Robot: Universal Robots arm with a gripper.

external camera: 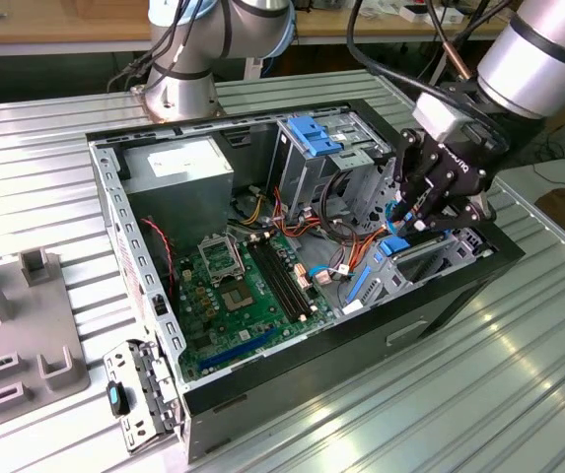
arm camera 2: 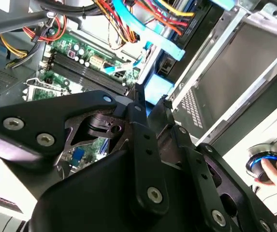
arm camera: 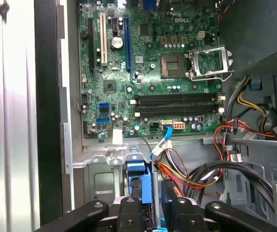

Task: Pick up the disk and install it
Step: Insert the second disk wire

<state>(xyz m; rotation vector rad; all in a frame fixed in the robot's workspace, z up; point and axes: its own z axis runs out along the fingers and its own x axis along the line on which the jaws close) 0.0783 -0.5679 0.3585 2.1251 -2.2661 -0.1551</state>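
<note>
Claw [external camera: 416, 223] clamps the disk [arm camera: 138, 184] (blue-railed), standing on edge.

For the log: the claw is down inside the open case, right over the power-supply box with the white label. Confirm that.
Not quite. The claw is inside the open case, but over the drive bay at the exterior view's right, well apart from the power-supply box. The exterior view shows this.

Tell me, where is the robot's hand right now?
In the exterior view, the hand is down inside the open computer case, on that view's right, beside the metal drive cage and above the blue-railed bay.
</note>
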